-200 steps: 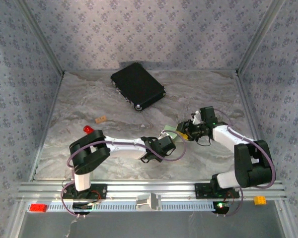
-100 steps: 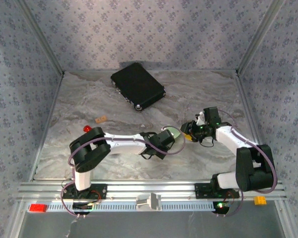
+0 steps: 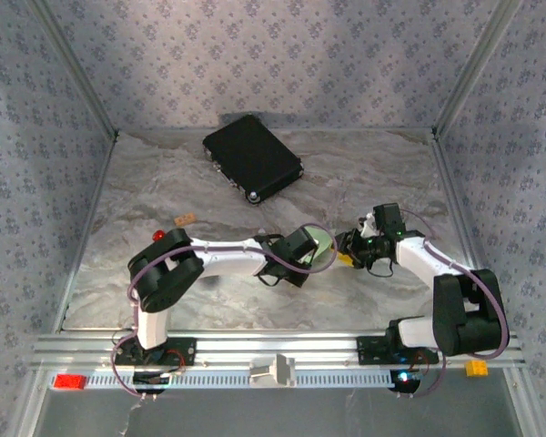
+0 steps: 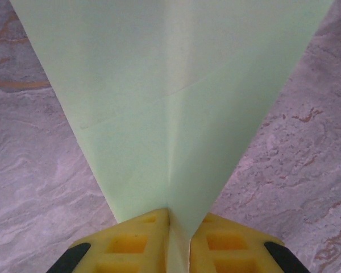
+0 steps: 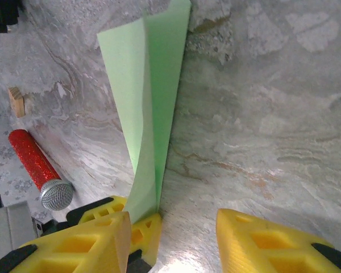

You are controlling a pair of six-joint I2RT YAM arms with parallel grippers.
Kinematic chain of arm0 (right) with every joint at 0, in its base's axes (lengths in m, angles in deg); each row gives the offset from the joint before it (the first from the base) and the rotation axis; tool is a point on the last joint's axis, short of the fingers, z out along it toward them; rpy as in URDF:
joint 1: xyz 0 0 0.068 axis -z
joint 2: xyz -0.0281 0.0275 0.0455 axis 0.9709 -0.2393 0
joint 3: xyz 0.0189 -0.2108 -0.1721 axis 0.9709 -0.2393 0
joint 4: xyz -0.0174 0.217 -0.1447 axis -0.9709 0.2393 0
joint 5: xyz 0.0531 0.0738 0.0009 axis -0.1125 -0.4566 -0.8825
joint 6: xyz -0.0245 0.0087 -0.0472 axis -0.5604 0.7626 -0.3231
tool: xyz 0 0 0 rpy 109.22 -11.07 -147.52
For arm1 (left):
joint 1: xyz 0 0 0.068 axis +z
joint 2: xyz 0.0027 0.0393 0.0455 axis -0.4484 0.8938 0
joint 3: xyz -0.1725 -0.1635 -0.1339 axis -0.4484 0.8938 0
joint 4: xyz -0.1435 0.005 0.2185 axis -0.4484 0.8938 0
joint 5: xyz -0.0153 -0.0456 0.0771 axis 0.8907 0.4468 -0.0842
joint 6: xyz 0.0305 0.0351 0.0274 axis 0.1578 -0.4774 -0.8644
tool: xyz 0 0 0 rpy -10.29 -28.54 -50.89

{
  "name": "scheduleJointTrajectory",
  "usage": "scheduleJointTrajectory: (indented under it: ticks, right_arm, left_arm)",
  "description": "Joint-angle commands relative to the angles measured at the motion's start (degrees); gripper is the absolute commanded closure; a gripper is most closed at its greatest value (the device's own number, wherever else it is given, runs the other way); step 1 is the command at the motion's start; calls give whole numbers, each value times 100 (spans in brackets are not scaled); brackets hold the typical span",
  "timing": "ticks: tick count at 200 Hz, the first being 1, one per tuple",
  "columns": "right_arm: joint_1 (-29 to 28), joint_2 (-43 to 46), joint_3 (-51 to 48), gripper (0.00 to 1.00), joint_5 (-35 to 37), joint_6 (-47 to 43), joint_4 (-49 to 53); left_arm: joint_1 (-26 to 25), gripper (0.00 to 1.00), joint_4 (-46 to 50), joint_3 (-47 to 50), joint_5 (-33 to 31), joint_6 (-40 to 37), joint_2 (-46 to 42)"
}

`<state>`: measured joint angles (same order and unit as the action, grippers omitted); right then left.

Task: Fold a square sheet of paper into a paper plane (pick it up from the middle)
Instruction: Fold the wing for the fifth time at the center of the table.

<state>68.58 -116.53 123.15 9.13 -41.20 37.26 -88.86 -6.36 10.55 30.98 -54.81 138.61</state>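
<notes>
The square sheet of paper is folded into a light-green paper plane (image 4: 170,85), a pointed dart with a centre crease. My left gripper (image 4: 179,242) is shut on its narrow end, and the paper fans out above the marbled table. In the top view the left gripper (image 3: 311,248) holds the paper plane (image 3: 321,243) at mid-table. My right gripper (image 3: 348,249) faces it from the right, a short gap away. In the right wrist view the right gripper (image 5: 171,239) stands open with bare table between its fingers. The paper plane (image 5: 150,85) rises just left of that gap, pinched by the left fingers (image 5: 145,230).
A black case (image 3: 252,157) lies at the back of the table. A small wooden block (image 3: 186,218) and a red-handled tool with a grey head (image 5: 37,165) lie to the left. Metal frame posts and patterned walls close in the table.
My left arm has reached farther out and to the right, carrying the paper toward the right gripper. The right gripper has drawn slightly right and nearer.
</notes>
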Motion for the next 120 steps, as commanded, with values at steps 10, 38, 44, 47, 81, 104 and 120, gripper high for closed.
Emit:
scheduleJointTrajectory:
  ticks: [10,38,44,47,81,104,120]
  right_arm:
    - [1,135,-125,55,-155,-45,43]
    - [-84,188,-210,55,-173,-42,-25]
    - [-115,196,-240,56,-173,-40,-61]
    - [-125,200,-250,56,-177,-32,-76]
    - [-286,240,-361,62,-207,35,-371]
    - [-423,235,-361,66,-183,61,-556]
    - [-496,224,-376,68,-207,84,-680]
  left_arm:
    - [61,86,25,-132,399,88,242]
    - [109,90,-6,-159,565,105,302]
    - [121,91,-17,-167,602,105,309]
    - [126,91,-24,-167,632,105,315]
    - [204,94,-128,-161,887,127,371]
    - [268,94,-238,-115,1104,167,384]
    - [280,94,-246,-115,1172,167,392]
